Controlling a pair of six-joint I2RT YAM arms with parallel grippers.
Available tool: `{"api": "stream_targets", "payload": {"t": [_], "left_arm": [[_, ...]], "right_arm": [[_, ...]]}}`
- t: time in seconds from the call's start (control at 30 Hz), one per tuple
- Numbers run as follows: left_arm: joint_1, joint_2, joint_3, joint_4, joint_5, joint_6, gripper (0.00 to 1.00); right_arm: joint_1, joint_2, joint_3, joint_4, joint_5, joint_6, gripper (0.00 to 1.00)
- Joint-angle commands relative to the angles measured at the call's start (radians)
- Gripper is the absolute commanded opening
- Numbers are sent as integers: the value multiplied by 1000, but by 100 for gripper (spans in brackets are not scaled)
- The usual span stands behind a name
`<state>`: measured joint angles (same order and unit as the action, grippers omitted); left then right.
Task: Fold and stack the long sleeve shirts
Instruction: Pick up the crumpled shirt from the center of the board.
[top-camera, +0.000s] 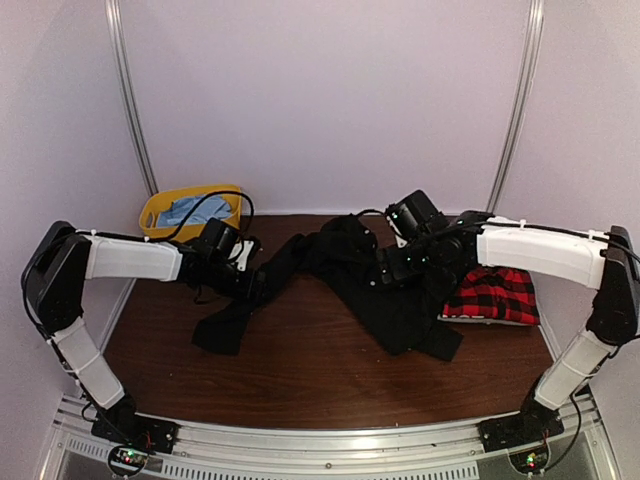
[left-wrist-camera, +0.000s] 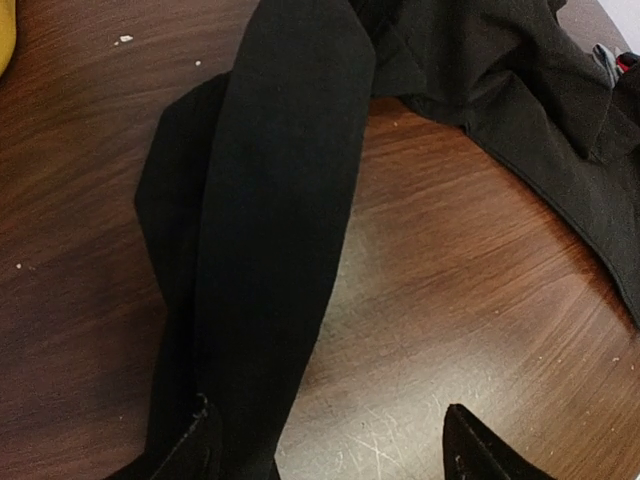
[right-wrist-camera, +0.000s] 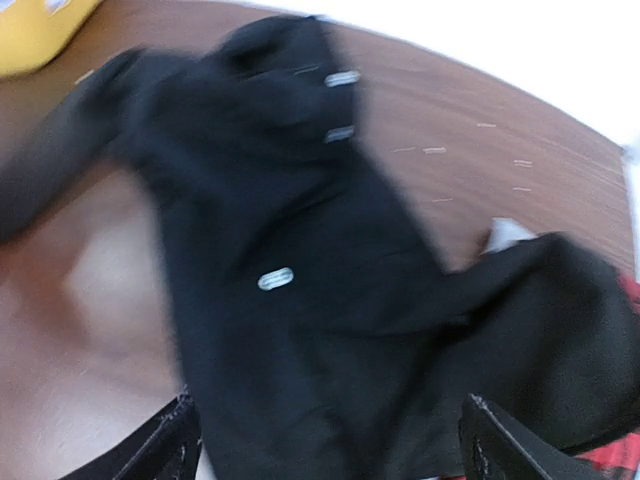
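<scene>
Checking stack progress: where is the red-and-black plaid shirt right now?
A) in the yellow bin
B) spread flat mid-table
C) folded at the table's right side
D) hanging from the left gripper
C: the plaid shirt lies folded near the right edge of the table, just right of the rumpled black shirt.

Rumpled black shirt (top-camera: 395, 305), folded plaid shirt (top-camera: 495, 293)

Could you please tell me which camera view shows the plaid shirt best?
The top view: the plaid shirt lies folded, almost whole, beside the black shirt. The right wrist view catches only a blurred red sliver at its bottom right corner; the left wrist view, barely a red speck at its right edge.
</scene>
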<state>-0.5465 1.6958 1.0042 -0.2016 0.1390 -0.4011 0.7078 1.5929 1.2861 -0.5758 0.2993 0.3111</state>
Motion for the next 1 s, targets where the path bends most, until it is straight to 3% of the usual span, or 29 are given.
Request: {"api": "stream_targets", "payload": {"t": [0.0, 0.27, 0.5, 0.6, 0.7, 0.9, 0.97], "left_arm": [[-26, 33, 16, 48, -30, 1, 76], [-29, 68, 0, 64, -65, -15, 68], [-30, 68, 11, 77, -62, -9, 73], [-30, 73, 18, 86, -61, -2, 77], [-30, 89, 35, 86, -78, 5, 80], [-29, 122, 79, 42, -237, 11, 82], [-28, 123, 87, 44, -266, 19, 85]], "right_arm": [[123, 40, -64, 77, -119, 17, 89], [229, 121, -167, 60, -151, 66, 85], [238, 165, -247, 61, -178, 70, 73], [237, 194, -256, 53, -182, 64, 61], [237, 213, -258, 35, -166, 65, 41], [236, 147, -243, -23, -112, 68, 5], [235, 104, -243, -40, -106, 66, 0]]}}
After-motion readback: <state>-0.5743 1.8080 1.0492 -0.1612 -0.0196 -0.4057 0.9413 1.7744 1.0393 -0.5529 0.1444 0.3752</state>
